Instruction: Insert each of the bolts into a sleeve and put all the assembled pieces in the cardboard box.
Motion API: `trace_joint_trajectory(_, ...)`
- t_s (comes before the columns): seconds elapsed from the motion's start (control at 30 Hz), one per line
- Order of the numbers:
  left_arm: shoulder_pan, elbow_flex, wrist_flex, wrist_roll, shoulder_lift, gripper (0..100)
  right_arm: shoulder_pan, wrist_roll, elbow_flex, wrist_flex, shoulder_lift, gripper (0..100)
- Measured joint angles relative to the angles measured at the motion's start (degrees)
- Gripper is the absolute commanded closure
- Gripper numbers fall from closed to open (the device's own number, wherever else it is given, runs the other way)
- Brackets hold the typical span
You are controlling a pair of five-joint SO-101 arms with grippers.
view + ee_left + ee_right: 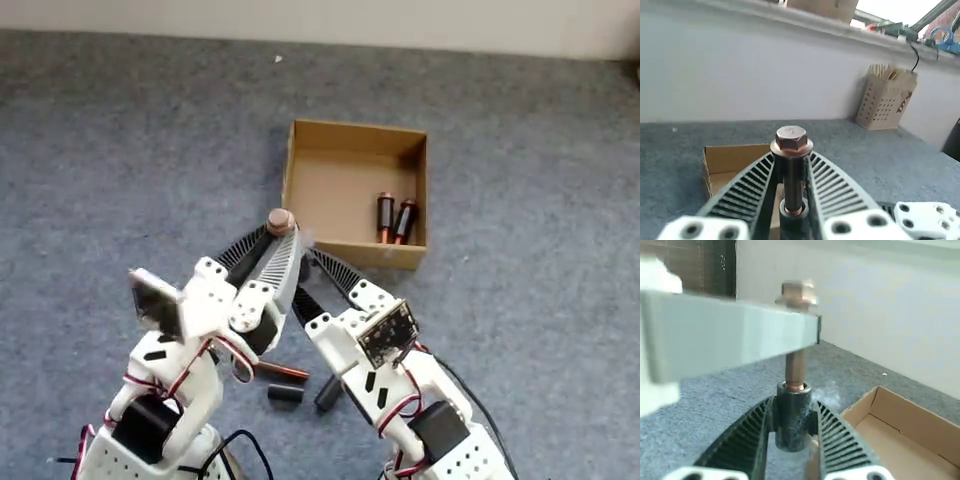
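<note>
Standing partway in the sleeve [791,416], the bolt [792,167]

- Left arm [200,310] and right arm [345,345]: white shells, black servo motors.
- Black ribbed jaws, white screwed mounts.
- Red and black cables [185,378] along both.

I hold one bolt [791,145] upright between my left fingers [752,187]. It is copper-coloured, its flanged hex head on top. Its lower end sits in the mouth of the black sleeve [792,415] clamped in my right fingers [840,440] (most of the shank is bare above it). The pair hangs just beside the cardboard box [355,128], at its near left corner. The box is open-topped. Inside, by the near wall, lie one assembled piece [385,217] and a second piece [404,221], side by side. On the desk [520,330] near my arms lie a loose bolt [283,371], a spare sleeve [285,393] and another spare sleeve [328,392], close together.
</note>
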Motion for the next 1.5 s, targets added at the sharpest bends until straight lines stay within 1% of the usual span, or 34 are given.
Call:
trace_joint_trajectory(0.2, 0.0, -0.1, 3.7, 0.0, -0.1, 99, -0.3, 0.0, 0.0, 0.0, 0.0, 99.3)
trace_joint_trajectory(0.3, 0.0, -0.1, 4.1, -0.3, -0.1, 99, -0.3, 0.0, 0.0, 0.0, 0.0, 99.3)
trace_joint_trajectory(0.47, 0.1, -0.1, 4.6, -7.6, -0.1, 99, -0.3, 0.0, 0.0, 0.0, 0.0, 99.3)
trace_joint_trajectory(0.5, 0.1, -0.1, 5.1, -9.1, -0.1, 98, -0.3, 0.0, 0.0, 0.0, 0.0, 99.3)
trace_joint_trajectory(0.57, 0.2, -0.1, 6.1, -11.0, -0.1, 93, -0.3, 0.0, 0.0, 0.0, 0.0, 99.3)
trace_joint_trajectory(0.63, 0.2, -0.1, 6.7, -11.6, -0.1, 86, -0.3, 0.0, 0.0, 0.0, 0.0, 99.3)
trace_joint_trajectory(0.7, 0.2, -0.1, 7.7, -11.8, -0.1, 83, -0.3, 0.0, 0.0, 0.0, 0.0, 99.3)
trace_joint_trajectory(0.8, -0.8, -0.1, 10.2, -12.2, -0.1, 83, 0.1, 0.0, 0.0, 0.0, 0.0, 99.3)
trace_joint_trajectory(1.03, -1.0, -0.5, 10.8, -12.4, -0.1, 83, 1.1, 0.0, 0.0, 0.1, 0.0, 99.3)
trace_joint_trajectory(1.13, -1.0, -3.5, 13.7, -12.5, -0.1, 83, 1.3, 0.1, 0.0, 0.0, 0.0, 99.3)
trace_joint_trajectory(1.3, -1.0, -10.7, 21.5, -12.6, -0.2, 83, 1.8, 0.1, 0.0, 0.1, 0.2, 99.3)
trace_joint_trajectory(1.5, -1.0, -16.4, 29.5, -12.6, -0.2, 83, 1.8, 0.1, 0.0, 0.1, -0.1, 99.3)
